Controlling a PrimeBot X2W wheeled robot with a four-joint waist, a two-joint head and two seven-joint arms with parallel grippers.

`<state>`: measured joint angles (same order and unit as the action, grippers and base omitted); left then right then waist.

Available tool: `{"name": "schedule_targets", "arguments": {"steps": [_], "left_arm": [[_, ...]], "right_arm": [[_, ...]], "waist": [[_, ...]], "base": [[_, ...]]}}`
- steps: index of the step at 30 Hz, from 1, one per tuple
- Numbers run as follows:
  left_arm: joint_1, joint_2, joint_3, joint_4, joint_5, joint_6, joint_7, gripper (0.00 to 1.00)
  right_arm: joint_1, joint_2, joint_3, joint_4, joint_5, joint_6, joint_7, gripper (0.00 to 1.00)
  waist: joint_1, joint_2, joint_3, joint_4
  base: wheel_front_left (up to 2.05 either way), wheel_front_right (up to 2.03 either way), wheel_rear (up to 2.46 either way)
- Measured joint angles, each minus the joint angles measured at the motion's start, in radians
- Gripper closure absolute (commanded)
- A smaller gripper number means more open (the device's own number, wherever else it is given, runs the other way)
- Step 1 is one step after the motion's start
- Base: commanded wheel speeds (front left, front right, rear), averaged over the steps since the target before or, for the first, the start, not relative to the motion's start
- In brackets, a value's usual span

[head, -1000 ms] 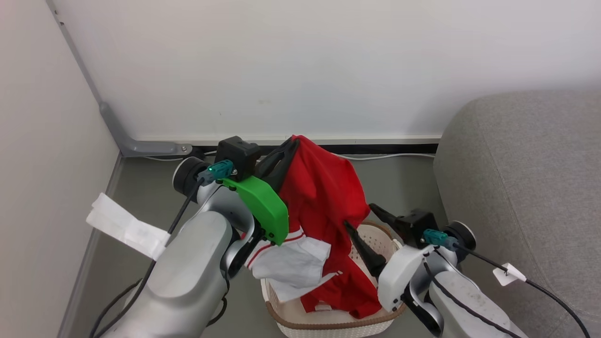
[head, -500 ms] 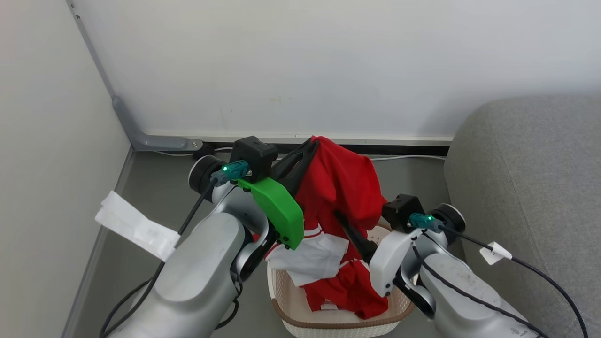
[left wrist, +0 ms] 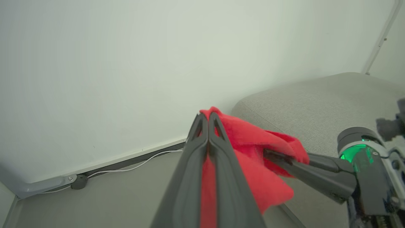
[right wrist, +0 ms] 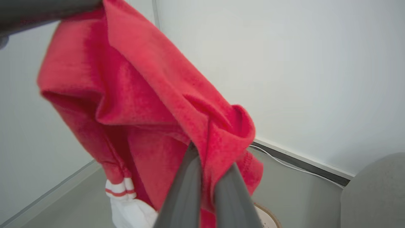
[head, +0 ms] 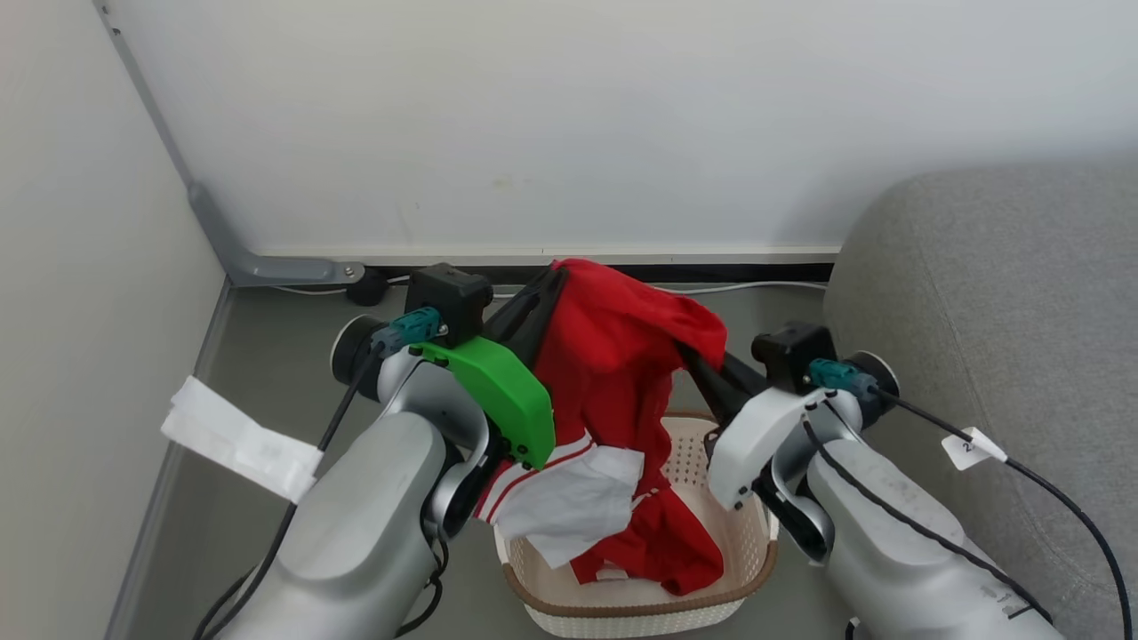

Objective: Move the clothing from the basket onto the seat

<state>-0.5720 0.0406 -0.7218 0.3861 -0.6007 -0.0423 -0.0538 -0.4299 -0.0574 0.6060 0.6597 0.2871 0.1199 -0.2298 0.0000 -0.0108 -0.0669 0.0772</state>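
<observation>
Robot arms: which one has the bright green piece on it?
The left arm: a bright green cover sits near its wrist. The right arm has a white cover there instead.

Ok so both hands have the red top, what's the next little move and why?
Probably let go with the left hand and raise the right alone. The left hand and right hand are shut on the red garment, but its lower end hangs inside the basket; lifting should clear the rim before swinging right to the sofa.
</observation>
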Motion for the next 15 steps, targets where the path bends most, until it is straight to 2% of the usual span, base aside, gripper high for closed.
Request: {"name": "schedule_targets", "arguments": {"steps": [1, 2, 3, 5, 6, 10, 15], "left_arm": [[0.009, 0.001, 0.006, 0.002, -0.004, 0.002, -0.001, 1.0], [0.017, 0.003, 0.011, 0.004, -0.005, 0.008, -0.002, 0.6], [0.025, 0.007, 0.016, 0.007, -0.007, 0.009, -0.008, 0.31], [0.039, 0.016, 0.021, 0.012, -0.011, 0.013, -0.011, 0.19], [0.046, 0.019, 0.024, 0.013, -0.012, 0.016, -0.015, 0.0], [0.067, 0.028, 0.036, 0.015, -0.012, 0.018, -0.037, 0.0], [0.098, 0.031, 0.034, 0.009, -0.013, 0.018, -0.068, 0.0]], "right_arm": [[-0.003, 0.0, -0.01, -0.003, 0.007, -0.005, -0.002, 1.0], [-0.007, 0.0, -0.019, -0.007, 0.012, -0.007, -0.008, 1.0], [-0.013, -0.001, -0.031, -0.012, 0.014, -0.009, -0.008, 1.0], [-0.026, 0.0, -0.054, -0.024, 0.013, -0.017, -0.009, 1.0], [-0.034, -0.001, -0.065, -0.031, 0.014, -0.019, -0.012, 1.0], [-0.059, -0.014, -0.099, -0.075, 0.013, -0.036, -0.018, 1.0], [-0.07, -0.063, -0.146, -0.153, 0.011, -0.061, -0.019, 1.0]], "waist": [[0.0, 0.0, 0.001, -0.005], [0.0, 0.0, 0.002, -0.01], [0.0, 0.0, 0.003, -0.016], [0.0, 0.0, 0.005, -0.027], [0.0, 0.0, 0.006, -0.034], [0.0, 0.0, 0.007, -0.06], [0.0, 0.0, 0.004, -0.101]], "base": [[0.0, 0.0, 0.0], [0.0, 0.0, 0.0], [0.0, 0.0, 0.0], [0.0, 0.0, 0.0], [0.0, 0.0, 0.0], [0.0, 0.0, 0.0], [0.0, 0.0, 0.0]]}}
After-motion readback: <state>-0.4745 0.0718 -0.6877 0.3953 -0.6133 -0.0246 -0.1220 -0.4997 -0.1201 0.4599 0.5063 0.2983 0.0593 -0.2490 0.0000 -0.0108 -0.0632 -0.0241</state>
